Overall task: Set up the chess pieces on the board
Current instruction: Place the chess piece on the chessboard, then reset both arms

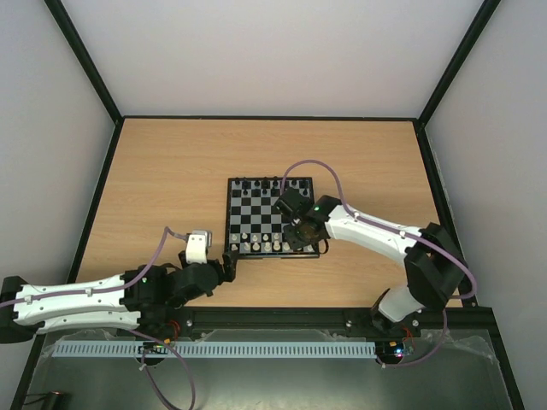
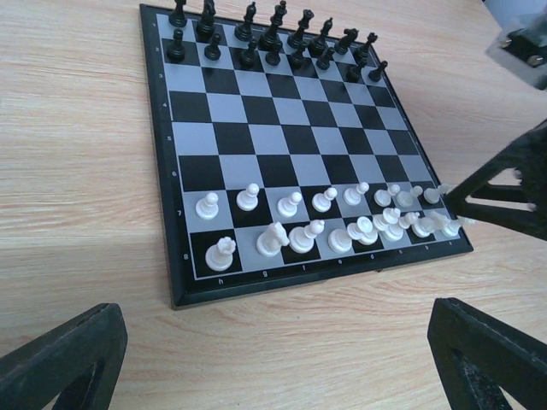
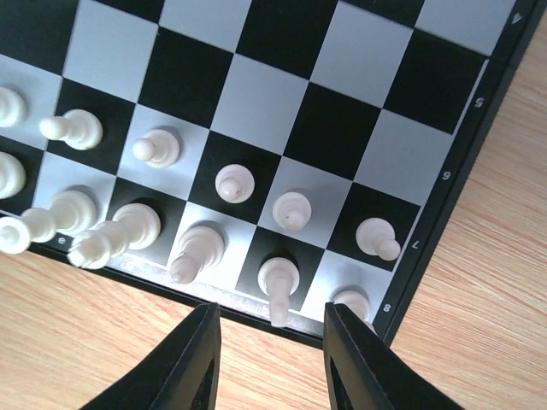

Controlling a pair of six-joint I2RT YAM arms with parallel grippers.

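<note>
The board (image 1: 256, 205) lies at the table's middle. Black chess pieces (image 1: 265, 184) line its far edge and white ones (image 1: 265, 245) fill its two near rows. My right gripper (image 1: 299, 229) hangs over the board's near right corner. In the right wrist view its jaws (image 3: 272, 320) stand apart, and a white piece (image 3: 279, 282) stands free between them on the edge row, touching neither finger. My left gripper (image 1: 229, 260) is wide open and holds nothing, just off the board's near left corner. Its wrist view shows the board (image 2: 256, 120) with the white rows (image 2: 291, 218) and the black rows (image 2: 273, 38).
Bare wooden tabletop (image 1: 162, 188) surrounds the board, framed by a black rail and white walls. The right arm's black finger (image 2: 504, 192) reaches over the white rows in the left wrist view. Several white pieces (image 2: 402, 218) crowd close together there.
</note>
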